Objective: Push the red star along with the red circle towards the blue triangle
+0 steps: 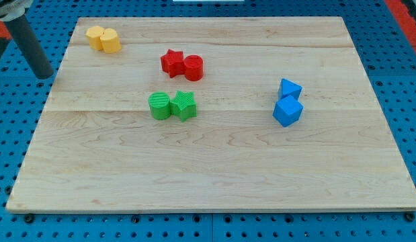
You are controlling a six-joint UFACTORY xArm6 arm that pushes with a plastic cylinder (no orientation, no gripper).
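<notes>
The wooden board [214, 168] fills most of the view, a pale rectangle lying on a blue perforated table [402, 81] that shows around its edges. I take the red star [171, 62] as the landmark for everything else; it sits on the board's upper half, left of centre. The dark rod [29, 40] slants in from the view's top left corner, well to the view's left of the red star, and my tip [44, 75] ends off the board's left edge over the blue table, well apart from every block. The arm carries no hand or jaws, only this rod, so there is nothing spread, pressed together or pinching. The blue cube [287, 111] lies far to the view's right of the red star and lower, with the blue triangle [289, 88] touching it on its upper side, also far right of the star. The red circle [193, 67] touches the red star on the star's right side. Below the red star sits the green circle [160, 105], and the green star [183, 105] touches that circle, just below and slightly right of the red star. Up and to the view's left of the red star, near the board's top left corner, two yellow blocks touch: a yellow block [95, 36] whose shape I cannot make out and a yellow heart [110, 40].
</notes>
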